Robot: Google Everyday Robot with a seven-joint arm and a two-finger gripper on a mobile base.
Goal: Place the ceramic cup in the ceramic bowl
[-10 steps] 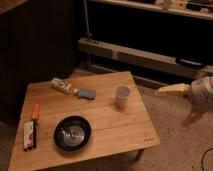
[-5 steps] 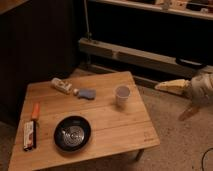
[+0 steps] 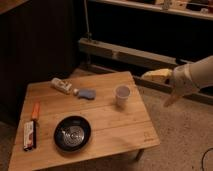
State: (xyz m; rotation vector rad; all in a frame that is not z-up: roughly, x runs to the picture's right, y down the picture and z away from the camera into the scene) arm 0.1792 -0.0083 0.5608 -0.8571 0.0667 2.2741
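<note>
Dim room: low table [image 3: 110, 122], hand [image 3: 156, 90] right.

The blurred tool [image 3: 156, 90], right of the table [image 3: 112, 127], seems spread; its arm [image 3: 200, 75] runs off-frame.

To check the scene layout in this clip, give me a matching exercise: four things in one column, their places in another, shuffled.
Things:
1. ceramic cup
2. ceramic bowl
3. gripper
4. orange pen-like item

Places (sides as seen in the picture):
A. off the table, beyond its right side, fingers apart
B. near the table's front, left of centre
C. close to the table's left edge
D. upright near the table's right edge

Pairs: 1-D, 2-B, 3-A, 4-C.
</note>
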